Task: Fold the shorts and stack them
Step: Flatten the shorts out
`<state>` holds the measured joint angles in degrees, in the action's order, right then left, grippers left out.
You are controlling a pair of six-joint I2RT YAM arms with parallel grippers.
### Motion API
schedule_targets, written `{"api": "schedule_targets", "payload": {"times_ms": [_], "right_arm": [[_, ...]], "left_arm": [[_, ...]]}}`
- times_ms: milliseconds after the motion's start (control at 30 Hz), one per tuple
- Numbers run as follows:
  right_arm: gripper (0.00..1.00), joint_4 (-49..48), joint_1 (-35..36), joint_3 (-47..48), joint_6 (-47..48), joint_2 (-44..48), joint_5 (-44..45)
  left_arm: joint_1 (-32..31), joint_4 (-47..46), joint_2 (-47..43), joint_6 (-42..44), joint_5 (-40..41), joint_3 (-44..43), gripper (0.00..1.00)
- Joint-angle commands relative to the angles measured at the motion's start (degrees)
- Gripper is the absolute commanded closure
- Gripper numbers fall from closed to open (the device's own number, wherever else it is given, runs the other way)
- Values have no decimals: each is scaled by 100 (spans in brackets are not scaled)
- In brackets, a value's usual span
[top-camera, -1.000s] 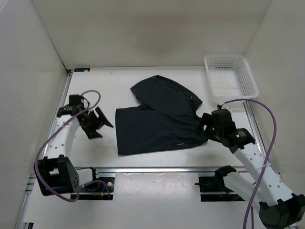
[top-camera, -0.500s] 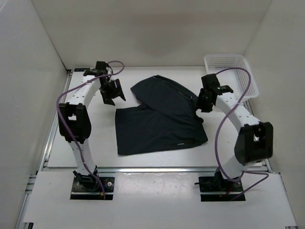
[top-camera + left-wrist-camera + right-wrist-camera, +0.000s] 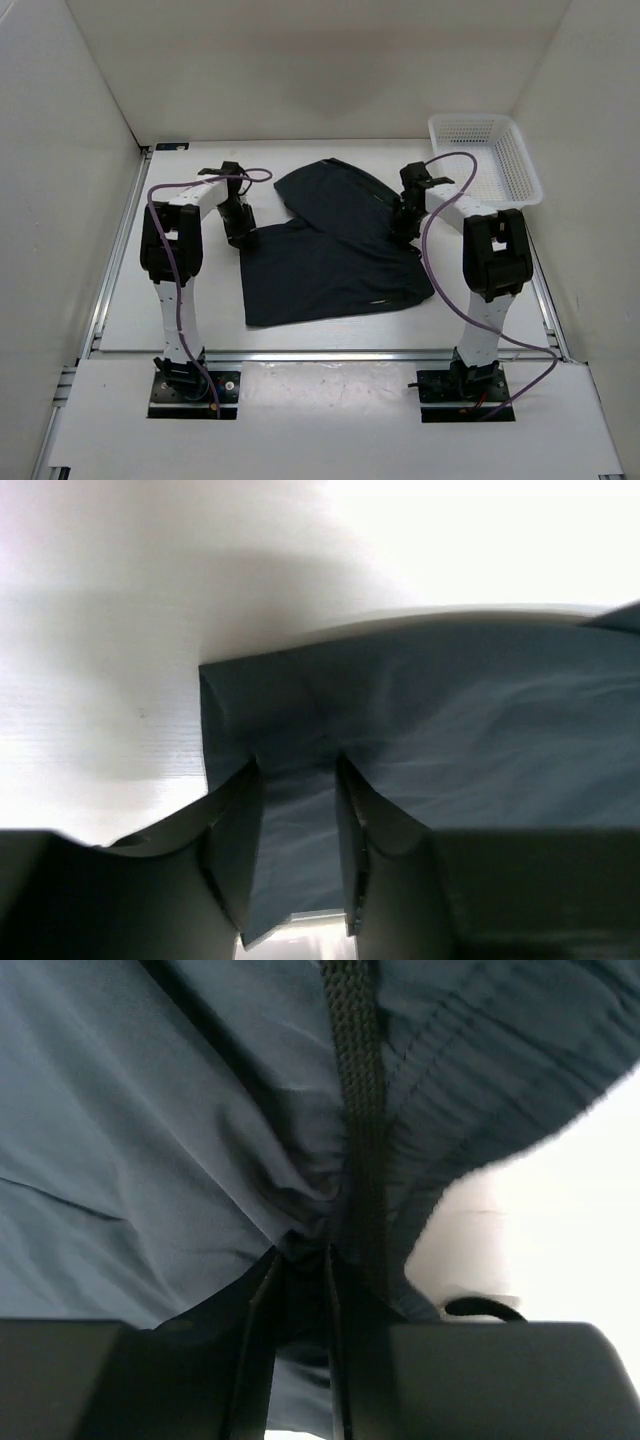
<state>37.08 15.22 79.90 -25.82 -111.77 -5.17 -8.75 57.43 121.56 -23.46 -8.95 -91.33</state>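
The dark navy shorts (image 3: 330, 250) lie spread flat in the middle of the table, waistband toward the right. My left gripper (image 3: 237, 230) is down on the far left corner of the near leg. In the left wrist view its jaws (image 3: 297, 765) stand partly closed, still apart, with the hem of the shorts (image 3: 450, 730) lying flat between the fingers (image 3: 235, 830). My right gripper (image 3: 403, 228) is down at the waistband side. In the right wrist view its jaws (image 3: 302, 1255) are nearly together, pinching bunched cloth of the shorts (image 3: 150, 1110) beside the black drawstring (image 3: 360, 1110).
A white mesh basket (image 3: 485, 155) stands at the back right corner. White walls close in the table on the left, back and right. Purple cables loop over both arms.
Both arms swung from the table's near sides out over the shorts and came down on opposite edges. Both grippers went from wide open to closing on cloth.
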Motion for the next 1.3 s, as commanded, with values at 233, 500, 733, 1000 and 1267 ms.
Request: {"api": "schedule_targets", "payload": {"times_ms": [233,500,733,1000,1267], "right_arm": [[76,-167,938,-1696,-203,1085,226],[60,545,1422,-1997,-564,2315,1383],[20,897,1081,-1013,-388,2370,2300],[42,529,438,-572,-107,1361,2030],[45,230,104,-720,-46,885,1300]], "left_arm": [[233,-601,-1237,-159,-45,1924,55],[348,-207,-2461,-211,59,1832,48],[32,497,-1224,-88,263,-700,6],[-127,497,472,105,-546,-2064,20],[-522,365,1080,105,-985,-2442,32]]}}
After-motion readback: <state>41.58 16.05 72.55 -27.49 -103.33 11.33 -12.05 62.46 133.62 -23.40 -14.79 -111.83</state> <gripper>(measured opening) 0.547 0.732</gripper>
